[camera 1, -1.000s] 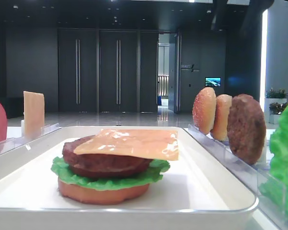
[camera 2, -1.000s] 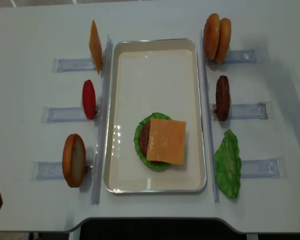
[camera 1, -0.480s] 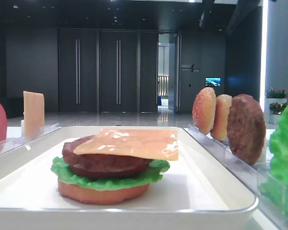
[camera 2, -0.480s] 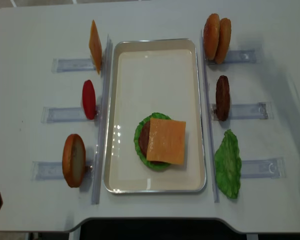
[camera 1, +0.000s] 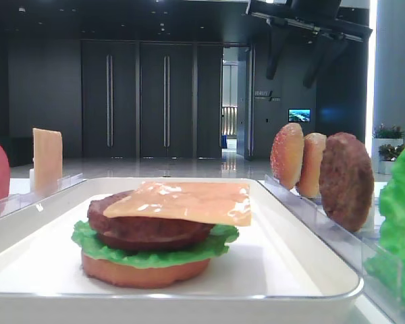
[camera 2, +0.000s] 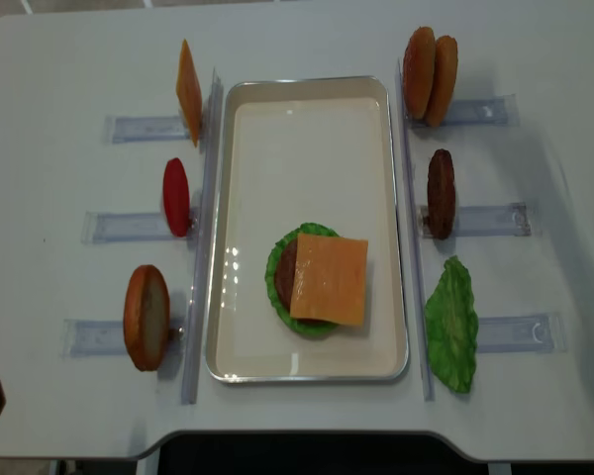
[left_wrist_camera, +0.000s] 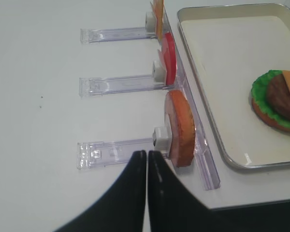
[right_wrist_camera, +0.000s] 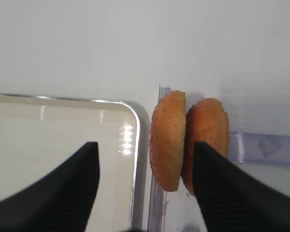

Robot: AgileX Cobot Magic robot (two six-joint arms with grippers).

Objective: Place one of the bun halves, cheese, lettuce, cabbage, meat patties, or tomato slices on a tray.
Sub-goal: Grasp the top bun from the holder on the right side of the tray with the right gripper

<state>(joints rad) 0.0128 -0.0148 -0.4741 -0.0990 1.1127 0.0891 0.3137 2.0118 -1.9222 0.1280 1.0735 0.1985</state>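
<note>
Right gripper (right_wrist_camera: 145, 193) is nearing the far-right bun halves (right_wrist_camera: 188, 142), jaws wide open, holding nothing; a bun pick seems next.

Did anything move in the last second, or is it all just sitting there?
Only the right arm: it has come into sight at the top of the front view, where little showed before. The burger stack, tray and racked ingredients stayed put; nothing was grabbed or released.

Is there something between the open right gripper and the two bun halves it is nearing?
Nothing visible. In the wrist view the open right gripper points toward the two bun halves standing in their clear rack, beside the tray.
</note>
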